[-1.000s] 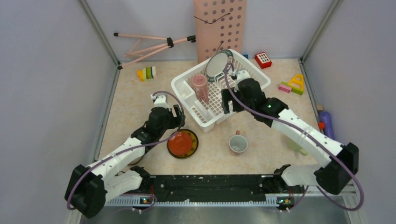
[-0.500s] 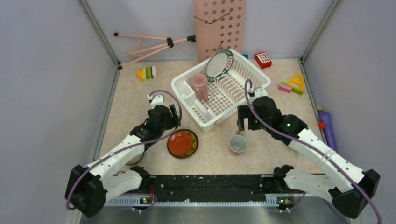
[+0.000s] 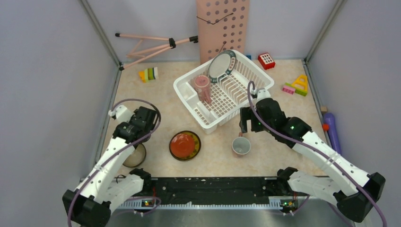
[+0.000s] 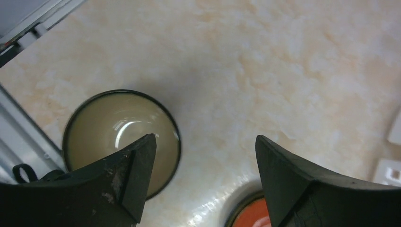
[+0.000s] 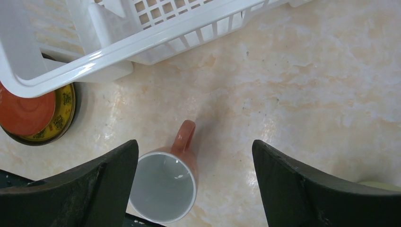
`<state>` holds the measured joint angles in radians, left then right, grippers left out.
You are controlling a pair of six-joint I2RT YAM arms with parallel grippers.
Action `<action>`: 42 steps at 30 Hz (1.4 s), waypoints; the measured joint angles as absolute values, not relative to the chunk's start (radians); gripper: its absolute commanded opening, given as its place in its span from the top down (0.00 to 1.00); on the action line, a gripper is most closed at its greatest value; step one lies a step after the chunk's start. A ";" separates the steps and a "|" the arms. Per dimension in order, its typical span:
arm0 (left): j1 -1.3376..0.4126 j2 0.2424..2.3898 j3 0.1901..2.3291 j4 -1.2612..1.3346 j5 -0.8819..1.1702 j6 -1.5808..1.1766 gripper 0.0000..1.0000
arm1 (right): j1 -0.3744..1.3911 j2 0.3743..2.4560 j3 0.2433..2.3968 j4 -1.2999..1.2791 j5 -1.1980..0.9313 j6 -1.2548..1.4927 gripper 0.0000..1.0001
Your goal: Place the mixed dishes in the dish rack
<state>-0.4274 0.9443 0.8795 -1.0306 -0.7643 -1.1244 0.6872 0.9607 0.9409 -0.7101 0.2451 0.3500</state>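
Right fingers (image 5: 108, 179) gape above the mug (image 5: 163, 191), lower centre, near the rack (image 5: 142, 38); left fingers (image 4: 293, 175) gape over the bowl (image 4: 108, 127), lower left. Closing off-centre could tip the mug or skid the bowl along the desk (image 5: 307, 94).

- Beige marbled table (image 3: 137, 97).
- White dish rack (image 3: 189, 108) stands at the centre back.
- Red saucer (image 3: 185, 145) and pink mug (image 3: 241, 146) sit apart, just before the rack.
- Cream bowl (image 3: 137, 158) sits near left.
- Toy blocks (image 3: 149, 74) lie at the back.
- Purple tube (image 3: 330, 124) lies at the right edge.
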 measured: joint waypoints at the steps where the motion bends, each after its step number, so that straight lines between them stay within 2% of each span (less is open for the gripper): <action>1: -0.374 0.926 0.857 -1.028 -0.749 -1.119 0.19 | 0.687 0.963 0.941 -0.710 0.241 0.344 0.11; 6: -0.144 0.838 0.772 -1.032 -0.713 -1.105 0.19 | 0.687 0.965 0.941 -0.701 0.223 0.332 0.11; 19: -0.010 0.977 0.652 -0.869 -0.553 -1.093 0.22 | 0.687 0.965 0.941 -0.675 0.188 0.322 0.11; 24: 0.050 1.069 0.622 -0.761 -0.482 -1.086 0.30 | 0.687 0.962 0.941 -0.673 0.181 0.323 0.11; 26: 0.078 1.103 0.606 -0.717 -0.443 -1.081 0.36 | 0.687 0.960 0.941 -0.672 0.181 0.323 0.11; 27: 0.089 1.118 0.600 -0.700 -0.426 -1.079 0.43 | 0.687 0.958 0.941 -0.672 0.181 0.323 0.11; 31: 0.121 1.170 0.598 -0.689 -0.395 -1.063 0.99 | 0.687 0.949 0.941 -0.670 0.179 0.324 0.11; 34: 0.128 1.169 0.657 -0.769 -0.399 -1.029 1.00 | 0.687 0.944 0.940 -0.667 0.175 0.324 0.11; 42: 0.161 1.096 0.653 -0.782 -0.318 -0.977 1.00 | 0.687 0.923 0.897 -0.643 0.160 0.317 0.11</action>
<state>0.1612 1.0962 0.6533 -0.7818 -0.3176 -0.9771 0.6872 0.9230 0.8967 -0.6430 0.1596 0.3172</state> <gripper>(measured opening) 0.143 0.889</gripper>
